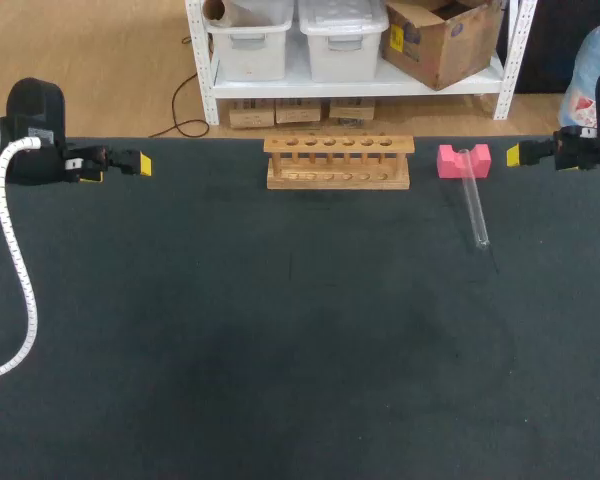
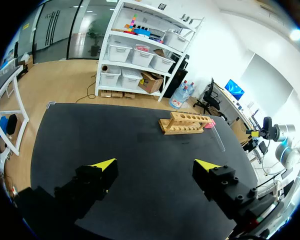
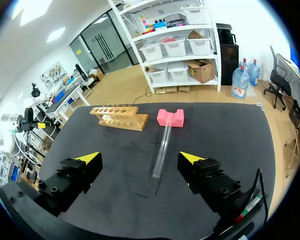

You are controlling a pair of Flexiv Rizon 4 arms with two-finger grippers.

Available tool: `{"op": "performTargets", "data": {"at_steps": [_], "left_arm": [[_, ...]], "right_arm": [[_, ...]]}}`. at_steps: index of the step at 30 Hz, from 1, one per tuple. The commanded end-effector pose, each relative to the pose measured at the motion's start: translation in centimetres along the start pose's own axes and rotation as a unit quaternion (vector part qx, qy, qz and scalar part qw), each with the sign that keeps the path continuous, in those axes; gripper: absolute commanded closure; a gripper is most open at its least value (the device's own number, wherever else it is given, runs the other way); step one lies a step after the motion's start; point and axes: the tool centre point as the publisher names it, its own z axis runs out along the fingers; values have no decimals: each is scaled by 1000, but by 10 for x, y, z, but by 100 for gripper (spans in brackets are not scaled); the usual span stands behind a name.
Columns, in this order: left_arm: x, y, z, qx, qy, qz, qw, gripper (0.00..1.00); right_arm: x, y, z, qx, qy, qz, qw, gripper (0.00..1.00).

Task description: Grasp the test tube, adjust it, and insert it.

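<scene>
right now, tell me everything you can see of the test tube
The test tube is a long, slim, clear tube, glass by its look, with nothing visible inside. It lies tilted: one end rests in the notch of the pink block, the other on the dark table. It lies to the right of the wooden rack, apart from it. Nothing else touches it.

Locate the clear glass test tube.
Head view: the clear glass test tube lies on the right side, far end resting on the pink notched block, right of the wooden rack.
</scene>
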Motion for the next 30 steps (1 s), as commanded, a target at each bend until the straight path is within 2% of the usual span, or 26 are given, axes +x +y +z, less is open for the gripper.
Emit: {"op": "performTargets", "data": {"at_steps": [1, 17, 23, 25, 30], "left_arm": [[-1, -2, 0, -4, 3, -1, 1000, 0], [-4, -1, 1, 2, 2, 6, 1000, 0], [-16, -5, 2, 58, -3, 82, 995, 0], [-20, -6, 2, 86, 1, 123, 989, 0], [-30, -4, -2, 159, -18, 224, 961, 0]], "right_arm": [[0, 0, 0, 1, 0, 0, 1000, 0], [0, 0, 0, 1, 0, 0, 1000, 0], [0, 0, 0, 1, 0, 0, 1000, 0], [0, 0, 0, 1, 0, 0, 1000, 0], [0, 0, 0, 1, 0, 0, 1000, 0]]}}
